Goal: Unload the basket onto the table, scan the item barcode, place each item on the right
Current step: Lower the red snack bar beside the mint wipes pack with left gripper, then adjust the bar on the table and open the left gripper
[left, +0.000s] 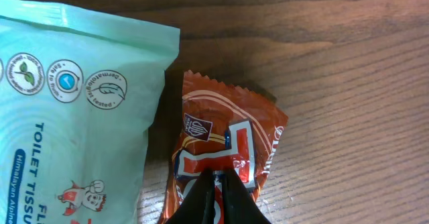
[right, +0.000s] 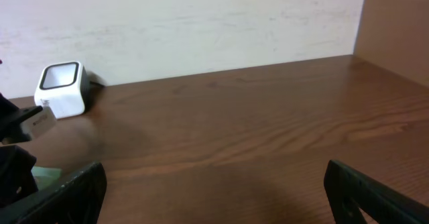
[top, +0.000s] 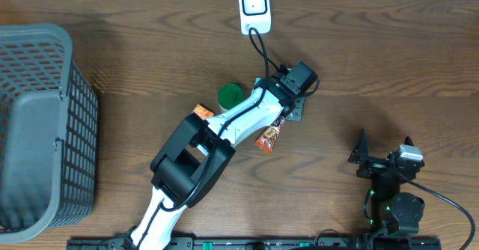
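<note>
The left tool (left: 216, 186) is pressed together on the lower edge of an orange snack packet (left: 228, 133), pinching its wrapper. The packet lies on the wooden bench (top: 404, 55), near the middle, just beside a pale green toilet tissue pack (left: 67, 117). The white scanner (top: 254, 7) stands at the far edge of the bench, well apart from the packet. The right tool (top: 383, 150) is spread wide and holds nothing, at the near right side. A grey basket (top: 37, 123) stands at the left.
</note>
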`<state>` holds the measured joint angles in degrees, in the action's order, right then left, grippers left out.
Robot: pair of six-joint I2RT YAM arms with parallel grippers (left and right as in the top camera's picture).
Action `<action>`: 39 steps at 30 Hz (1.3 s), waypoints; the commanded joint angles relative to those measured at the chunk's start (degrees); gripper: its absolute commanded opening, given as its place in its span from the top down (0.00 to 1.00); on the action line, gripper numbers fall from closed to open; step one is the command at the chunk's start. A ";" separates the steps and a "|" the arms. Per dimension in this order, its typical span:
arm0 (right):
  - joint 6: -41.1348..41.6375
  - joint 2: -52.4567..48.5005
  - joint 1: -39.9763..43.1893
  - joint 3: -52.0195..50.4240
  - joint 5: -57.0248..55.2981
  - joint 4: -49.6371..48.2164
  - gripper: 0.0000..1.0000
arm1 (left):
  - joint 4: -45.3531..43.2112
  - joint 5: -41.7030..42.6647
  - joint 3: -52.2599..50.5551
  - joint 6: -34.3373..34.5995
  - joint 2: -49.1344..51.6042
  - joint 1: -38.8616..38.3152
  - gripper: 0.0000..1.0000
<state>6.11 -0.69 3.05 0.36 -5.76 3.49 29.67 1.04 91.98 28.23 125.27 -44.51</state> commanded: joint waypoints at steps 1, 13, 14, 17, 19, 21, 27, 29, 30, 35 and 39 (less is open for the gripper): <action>0.68 0.31 0.39 -0.04 0.07 0.20 0.01 | 1.11 1.40 0.28 -1.01 0.81 0.09 0.93; 0.68 0.31 0.39 -0.04 0.07 0.20 0.01 | 7.39 -3.39 2.32 -2.64 -13.16 0.20 0.93; 0.68 0.31 0.39 -0.04 0.07 0.20 0.01 | 8.11 -3.37 2.25 -2.40 -13.09 0.20 0.92; 0.68 0.31 0.39 -0.04 0.07 0.20 0.01 | 9.38 -2.71 1.29 -0.04 -11.82 0.20 0.93; 0.68 0.31 0.39 -0.04 0.07 0.20 0.01 | 9.53 -1.03 0.55 0.59 -10.40 0.20 0.93; 0.68 0.31 0.39 -0.04 0.07 0.20 0.01 | 9.49 1.05 0.09 0.87 -8.85 0.20 0.92; 0.68 0.31 0.39 -0.04 0.07 0.20 0.01 | 9.62 2.12 -0.66 4.76 -2.64 0.22 0.93; 0.68 0.31 0.39 -0.04 0.07 0.20 0.01 | 9.57 4.09 -0.66 4.90 -1.07 0.20 0.92; 0.68 0.31 0.39 -0.04 0.07 0.20 0.01 | 9.75 4.59 -0.68 4.98 -0.46 0.20 0.92; 0.68 0.31 0.39 -0.04 0.07 0.20 0.01 | 11.06 4.33 -0.33 5.07 -0.26 0.85 0.93; 0.68 0.31 0.39 -0.04 0.07 0.20 0.01 | 13.73 3.80 1.55 4.85 -2.32 2.05 0.93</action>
<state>6.11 -0.69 3.05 0.36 -5.76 3.49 41.82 5.04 91.92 32.82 124.33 -43.77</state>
